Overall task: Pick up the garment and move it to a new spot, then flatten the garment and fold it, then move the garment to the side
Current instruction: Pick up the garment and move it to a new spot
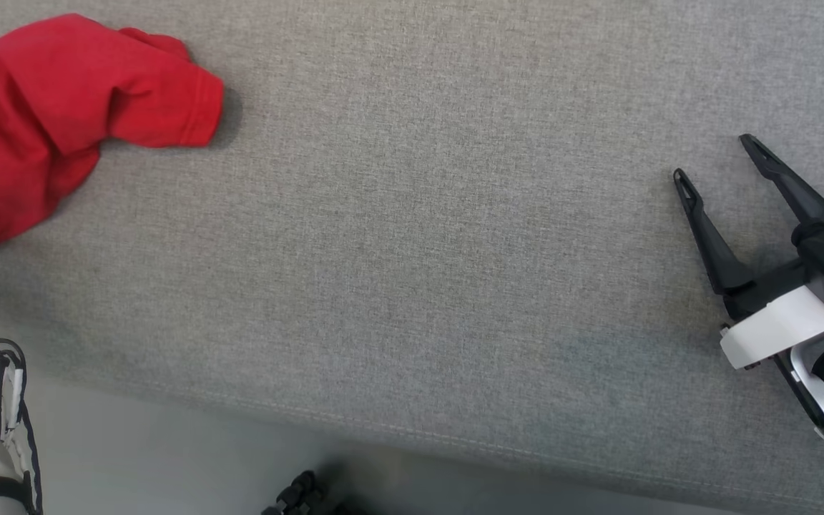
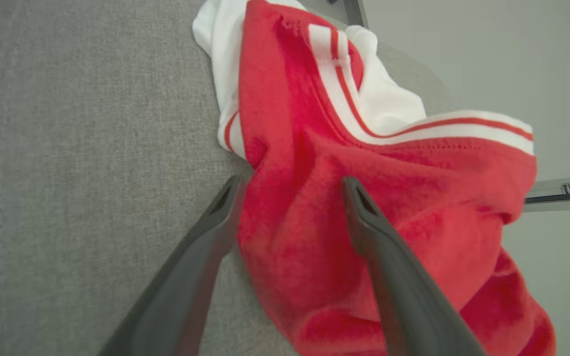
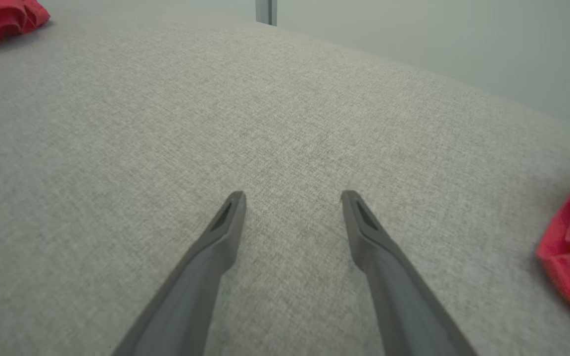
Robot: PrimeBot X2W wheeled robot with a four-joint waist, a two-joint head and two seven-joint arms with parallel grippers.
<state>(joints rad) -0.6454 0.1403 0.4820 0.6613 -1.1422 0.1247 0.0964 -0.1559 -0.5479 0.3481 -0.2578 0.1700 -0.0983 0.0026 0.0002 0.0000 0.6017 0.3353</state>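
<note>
The garment (image 1: 61,121) is lying bunched at the upper left of the head view, running off the left edge of the grey fabric surface (image 1: 412,272). In the left wrist view the left gripper (image 2: 292,182) is standing wide open, gripping nothing. Its left finger is hanging over bare grey just beside the red edge, and its right finger is crossing the red cloth. White striped trim is showing beyond the tips. Whether the fingers are touching the fabric I cannot tell. At the right of the head view the right gripper (image 1: 714,157) is gaping open and empty, well apart from the garment, tips pointing up and left.
</note>
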